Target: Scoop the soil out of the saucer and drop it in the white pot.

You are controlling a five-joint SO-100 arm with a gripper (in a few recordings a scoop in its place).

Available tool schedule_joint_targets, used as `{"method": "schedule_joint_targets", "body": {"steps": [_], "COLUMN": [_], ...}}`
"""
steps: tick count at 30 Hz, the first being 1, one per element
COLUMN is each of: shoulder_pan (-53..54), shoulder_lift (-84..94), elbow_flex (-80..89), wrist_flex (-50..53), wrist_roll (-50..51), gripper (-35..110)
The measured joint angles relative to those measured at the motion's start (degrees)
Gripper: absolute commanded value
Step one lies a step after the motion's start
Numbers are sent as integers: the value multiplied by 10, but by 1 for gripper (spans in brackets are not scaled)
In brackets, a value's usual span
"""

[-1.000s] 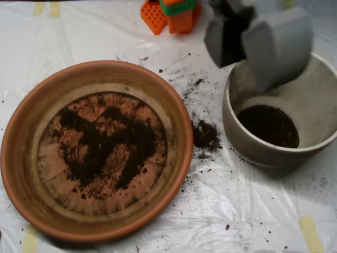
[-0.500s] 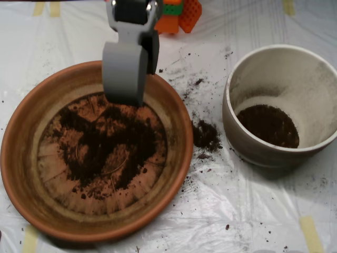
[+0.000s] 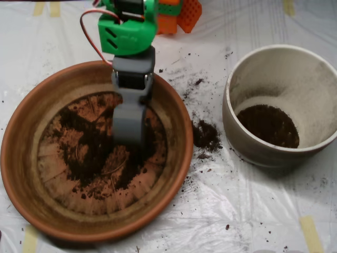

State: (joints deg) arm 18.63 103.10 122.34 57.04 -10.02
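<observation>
The terracotta saucer (image 3: 18, 137) lies at the left, with dark soil (image 3: 87, 153) spread thinly over its ridged floor. My grey scoop (image 3: 128, 132) reaches down from the top on its green arm. Its tip is still moving down, a little above the soil just right of the saucer's middle and hides part of the patch. To the right, well apart from the scoop, stands the white pot (image 3: 231, 124). A dark layer of soil (image 3: 268, 125) covers its bottom, and its inner wall is dusty.
A small heap of spilled soil (image 3: 205, 135) lies on the white plastic sheet between saucer and pot, with specks scattered around it. Orange and green plastic parts (image 3: 181, 13) sit at the top edge. Strips of yellow tape (image 3: 310, 232) hold the sheet down.
The scoop swung left from above the white pot to the saucer's far rim. It then came down and forward toward the soil in the saucer.
</observation>
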Motion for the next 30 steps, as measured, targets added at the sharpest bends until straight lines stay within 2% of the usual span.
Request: {"method": "schedule_joint_targets", "body": {"steps": [9,16,22,30], "shoulder_pan": [-6,-31,-29,-23], "shoulder_lift": [-147,-258,-282,-229], "elbow_flex": [-97,-208,-239,-171], "wrist_flex": [-11,56,77,-10], "wrist_roll": [-46,-91,-112,-143], "gripper": [44,44,34,28]}}
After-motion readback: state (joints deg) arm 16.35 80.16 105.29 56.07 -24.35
